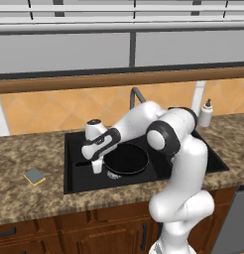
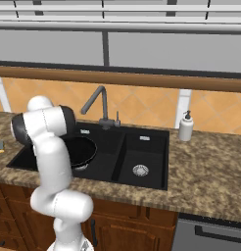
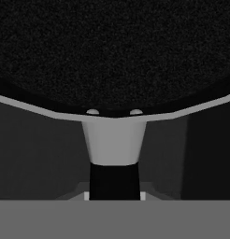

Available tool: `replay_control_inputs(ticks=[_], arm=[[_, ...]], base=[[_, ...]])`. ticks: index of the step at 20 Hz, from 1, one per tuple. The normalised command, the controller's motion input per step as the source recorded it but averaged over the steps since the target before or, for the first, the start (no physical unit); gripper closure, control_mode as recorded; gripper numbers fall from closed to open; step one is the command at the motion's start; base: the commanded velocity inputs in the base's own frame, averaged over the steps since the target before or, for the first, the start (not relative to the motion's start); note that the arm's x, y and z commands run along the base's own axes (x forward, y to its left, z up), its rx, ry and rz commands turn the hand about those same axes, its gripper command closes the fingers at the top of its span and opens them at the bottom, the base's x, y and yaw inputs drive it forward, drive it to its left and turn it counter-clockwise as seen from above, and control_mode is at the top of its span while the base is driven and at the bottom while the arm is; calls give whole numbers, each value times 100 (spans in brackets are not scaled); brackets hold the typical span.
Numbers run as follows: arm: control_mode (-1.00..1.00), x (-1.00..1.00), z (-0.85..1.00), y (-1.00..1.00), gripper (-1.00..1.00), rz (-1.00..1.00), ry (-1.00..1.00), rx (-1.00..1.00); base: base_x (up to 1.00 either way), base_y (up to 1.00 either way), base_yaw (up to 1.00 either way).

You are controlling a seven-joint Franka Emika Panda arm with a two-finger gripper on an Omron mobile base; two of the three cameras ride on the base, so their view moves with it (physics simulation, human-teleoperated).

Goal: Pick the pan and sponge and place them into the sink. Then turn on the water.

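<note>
The black pan (image 1: pixel 126 159) is held up over the large left basin of the black sink (image 1: pixel 74 181), its handle pointing left. My gripper (image 1: pixel 96 166) points down at that handle. In the hand view the pan's round body (image 3: pixel 115 46) is very close, and its handle (image 3: pixel 114 179) runs down between my fingertips, with the gripper (image 3: pixel 114 196) shut on it. From the right base the pan (image 2: pixel 82 149) shows partly behind my arm over the sink (image 2: pixel 142 128). The sponge (image 1: pixel 34 176) lies grey-blue face up on the counter left of the sink. No water falls from the faucet (image 1: pixel 136 96).
A white soap bottle (image 1: pixel 207 114) stands on the counter right of the sink, near the wall. The smaller right basin (image 2: pixel 140 170) has a silver drain. The faucet (image 2: pixel 98 103) rises behind the divider. A speckled counter (image 2: pixel 210 166) spreads to the right.
</note>
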Motion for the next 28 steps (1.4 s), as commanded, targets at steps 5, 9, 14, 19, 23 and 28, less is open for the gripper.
replay_control_inputs(ticks=[5, 9, 14, 19, 23, 28], arm=[[-100, 57, -36, -4, 100, -4, -3, 0], [-100, 55, -36, 0, 100, 0, 0, 0], [-100, 31, -60, 0, 100, 0, 2, 0], [-100, 7, -62, 0, 100, 0, 0, 0], [-100, 26, -43, 0, 100, 0, 0, 0], [-100, 42, -48, 0, 100, 0, 0, 0]], base=[[0, 0, 0], [0, 0, 0], [0, 0, 0], [0, 0, 0], [0, 0, 0], [0, 0, 0]])
